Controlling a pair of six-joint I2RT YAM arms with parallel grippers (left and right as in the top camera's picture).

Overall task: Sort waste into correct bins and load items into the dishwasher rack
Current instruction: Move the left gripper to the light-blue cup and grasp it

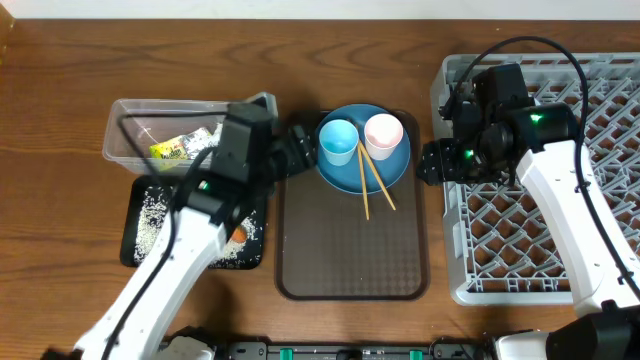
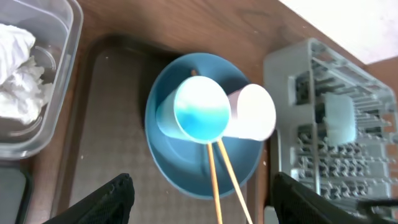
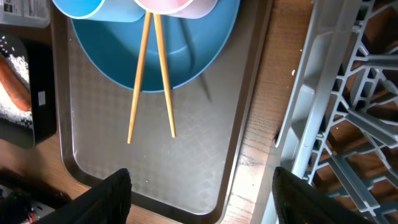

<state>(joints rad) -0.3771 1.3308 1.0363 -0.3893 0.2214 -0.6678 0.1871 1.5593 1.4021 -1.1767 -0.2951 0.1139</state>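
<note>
blue cup, pink cup, chopsticks on plate.

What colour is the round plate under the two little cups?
The round plate is blue. It shows best in the left wrist view.

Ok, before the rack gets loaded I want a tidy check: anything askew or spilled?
Only the chopsticks: they lie splayed, tips off the blue plate onto the brown serving tray. The rice sits inside the black tray, not spilled.
</note>
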